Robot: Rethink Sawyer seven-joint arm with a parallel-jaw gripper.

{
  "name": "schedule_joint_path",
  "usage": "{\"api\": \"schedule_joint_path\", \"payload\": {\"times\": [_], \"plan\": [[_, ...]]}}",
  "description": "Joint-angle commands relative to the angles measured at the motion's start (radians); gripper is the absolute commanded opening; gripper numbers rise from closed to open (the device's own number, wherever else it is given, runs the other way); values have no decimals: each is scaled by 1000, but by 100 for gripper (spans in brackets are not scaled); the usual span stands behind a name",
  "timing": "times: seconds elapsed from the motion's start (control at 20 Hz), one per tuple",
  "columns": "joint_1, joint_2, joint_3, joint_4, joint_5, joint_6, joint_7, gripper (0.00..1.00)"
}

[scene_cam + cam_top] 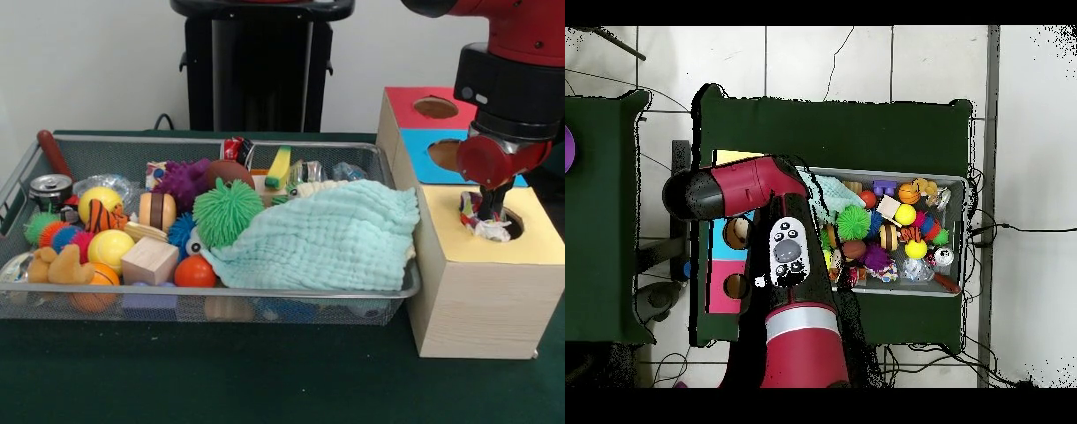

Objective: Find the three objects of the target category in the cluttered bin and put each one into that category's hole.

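gripper: closed on crumpled wrapper, at yellow hole
risk: wrapper snags rim, lands on box top
cause: release too high/off-centre

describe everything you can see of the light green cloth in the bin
The light green cloth is a soft, crinkly, waffle-textured fabric in pale mint. It lies crumpled and draped over the clutter at the end of the wire mesh bin nearest the wooden box, hiding whatever sits beneath. One edge hangs over the bin's right rim. The spiky green ball presses against its side, and the orange ball sits by its lower corner. The overhead view shows only a strip of it beside the arm.
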Motion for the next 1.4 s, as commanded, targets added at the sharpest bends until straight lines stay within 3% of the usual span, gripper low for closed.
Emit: {"api": "schedule_joint_path", "payload": {"times": [0.05,0.45,0.5,1.05,1.4], "plan": [[-43,-19,20,13,-4,62,83,0],[-72,-14,66,37,14,39,59,0],[-74,-15,70,40,12,37,59,100],[-65,-11,66,24,2,36,62,100],[-49,-83,30,16,4,82,79,100]]}}
